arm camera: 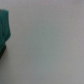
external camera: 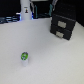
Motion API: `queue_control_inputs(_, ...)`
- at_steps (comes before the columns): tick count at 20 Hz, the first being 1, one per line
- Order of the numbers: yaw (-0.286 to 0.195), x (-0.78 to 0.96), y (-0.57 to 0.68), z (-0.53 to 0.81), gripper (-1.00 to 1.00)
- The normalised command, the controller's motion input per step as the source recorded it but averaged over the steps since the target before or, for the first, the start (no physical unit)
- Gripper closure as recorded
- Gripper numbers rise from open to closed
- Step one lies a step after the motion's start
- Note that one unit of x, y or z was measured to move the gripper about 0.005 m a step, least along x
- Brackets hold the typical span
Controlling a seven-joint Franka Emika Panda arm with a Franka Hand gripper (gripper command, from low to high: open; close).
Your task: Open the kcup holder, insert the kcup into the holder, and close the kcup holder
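- On the exterior view's left, the far edge of the desk (external camera: 45, 55) is crowded with dark shapes too blurred for me to name
- A white bottle-like object (external camera: 25, 10) stands upright among them at the far edge, towards the exterior view's left; its top is cut off by the frame
- The kcup (external camera: 24, 58) sits on the pale desk in the near part of the scene, left of centre in the exterior view, alone and well apart from everything else
- Its green top shows above a small white body; it is so small and soft in focus that I cannot tell whether it stands straight or leans, nor which way its axis runs
- The kcup holder (external camera: 63, 24) rests on the desk towards the exterior view's right and farther back, well apart from the kcup
- It is a black box turned at an angle, its two stacked drawer fronts facing the near side and slightly towards the exterior view's left; both drawers look pushed in, each with a pale handle that is only a smudge
- My wrist view is nearly all blank pale surface, with a blurred teal-green shape (arm camera: 4, 30) cut off at one edge and a dark patch beneath it; the teal-green shape is one of my jaw fingers, but I cannot say what the patch is
- My jaws appear in both views, standing wide apart with nothing between them
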Motion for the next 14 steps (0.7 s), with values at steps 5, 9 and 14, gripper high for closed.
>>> queue_control_inputs(5, -0.144, -0.52, 0.54, 0.02, -1.00)
queue_control_inputs(9, -0.167, -0.47, 0.60, 0.01, -1.00)
queue_control_inputs(14, -0.178, -0.43, 0.60, 0.00, -1.00)
